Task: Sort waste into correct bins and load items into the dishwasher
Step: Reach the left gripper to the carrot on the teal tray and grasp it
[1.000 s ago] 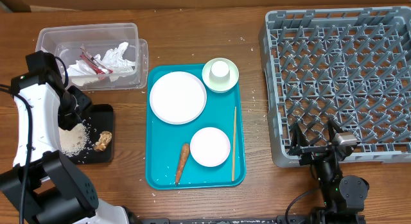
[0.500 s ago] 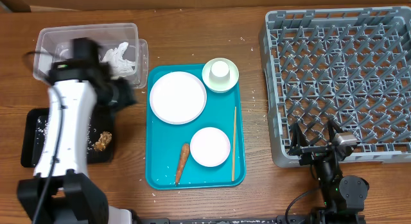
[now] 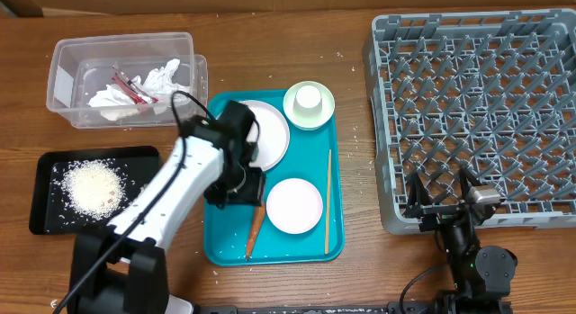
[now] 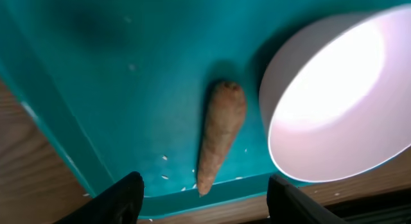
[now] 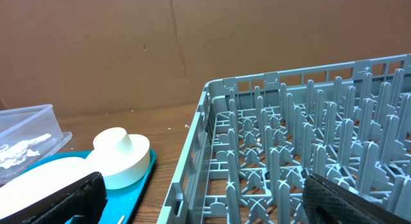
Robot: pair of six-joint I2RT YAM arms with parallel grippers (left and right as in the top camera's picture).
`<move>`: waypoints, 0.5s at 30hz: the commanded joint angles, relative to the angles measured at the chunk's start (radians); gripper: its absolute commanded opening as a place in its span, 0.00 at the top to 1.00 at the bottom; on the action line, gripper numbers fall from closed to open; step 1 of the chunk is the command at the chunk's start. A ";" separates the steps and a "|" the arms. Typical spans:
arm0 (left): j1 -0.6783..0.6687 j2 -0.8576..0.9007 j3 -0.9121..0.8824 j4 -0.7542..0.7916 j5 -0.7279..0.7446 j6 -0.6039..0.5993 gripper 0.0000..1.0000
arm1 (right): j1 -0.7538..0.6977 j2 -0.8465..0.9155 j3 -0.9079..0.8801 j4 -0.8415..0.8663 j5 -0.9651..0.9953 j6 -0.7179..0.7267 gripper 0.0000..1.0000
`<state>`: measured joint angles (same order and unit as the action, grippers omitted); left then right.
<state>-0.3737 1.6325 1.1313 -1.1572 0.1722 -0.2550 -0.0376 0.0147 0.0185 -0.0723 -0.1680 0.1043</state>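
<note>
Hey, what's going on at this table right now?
The left claw, open, hovers over the carrot on the teal tray. Dishes sit unloaded on that tray. A napkin and wrapper lie in the clear tub, rice on the black tray. The right claw rests open beside the rack.

no readable text, no labels, no brand marks, no numbers in any view

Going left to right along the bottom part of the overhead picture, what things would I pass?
The black tray holding rice, carrot, small white bowl, chopstick, grey dish rack.
</note>
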 commanded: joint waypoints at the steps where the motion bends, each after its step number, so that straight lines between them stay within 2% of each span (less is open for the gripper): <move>1: -0.052 -0.011 -0.037 0.011 0.000 0.008 0.36 | 0.006 -0.011 -0.010 0.004 0.002 0.000 0.00; 15: -0.111 -0.011 -0.113 -0.001 -0.042 -0.014 0.38 | 0.006 -0.011 -0.010 0.004 0.002 0.000 0.00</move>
<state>-0.4782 1.6325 1.0298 -1.1549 0.1448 -0.2569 -0.0376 0.0147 0.0185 -0.0727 -0.1680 0.1036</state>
